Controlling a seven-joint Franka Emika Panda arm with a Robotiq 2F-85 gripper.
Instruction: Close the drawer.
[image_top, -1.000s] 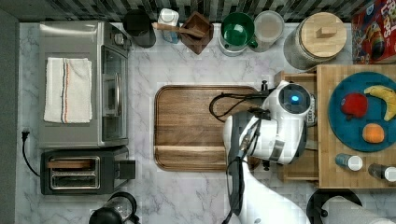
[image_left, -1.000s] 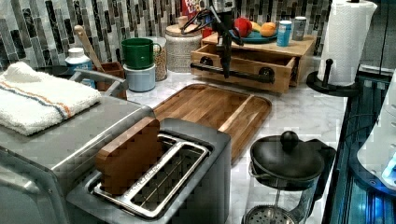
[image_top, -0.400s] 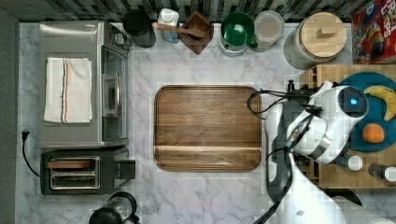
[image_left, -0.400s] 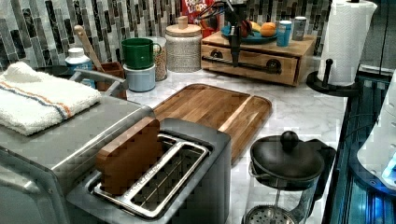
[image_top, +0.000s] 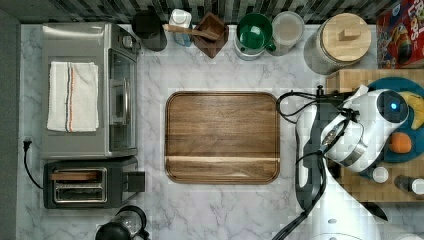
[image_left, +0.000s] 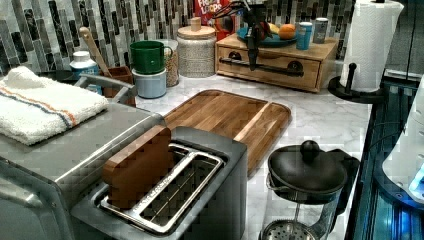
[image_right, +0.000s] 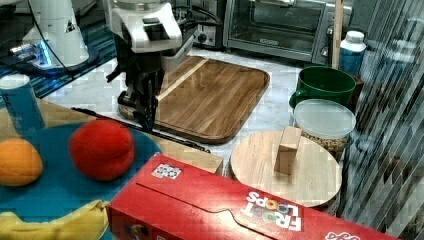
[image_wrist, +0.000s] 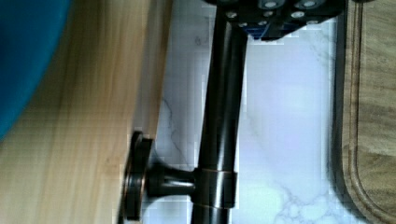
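Drawer (image_left: 267, 68): seen pushed flush into the wooden block under the blue plate (image_left: 270, 40), at the back of the tabletop (image_left: 320, 115), right of centre in the left view.
Handle (image_wrist: 219, 121): a dark bar, long axis running along the drawer front.
End effector (image_left: 251, 55): placed directly at the handle, on the board (image_top: 222, 136) side of the drawer; it is closed.
Push direction: judged away from the board, into the block.

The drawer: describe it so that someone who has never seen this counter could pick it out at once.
Start at the paper towel roll on the left view's right; beside it stands a thick light-wood block carrying a blue plate of fruit. The drawer is that block's front panel, pushed in flush. Its long dark bar handle, where the tool sits, sets it apart from the flat dark cutting board in front.
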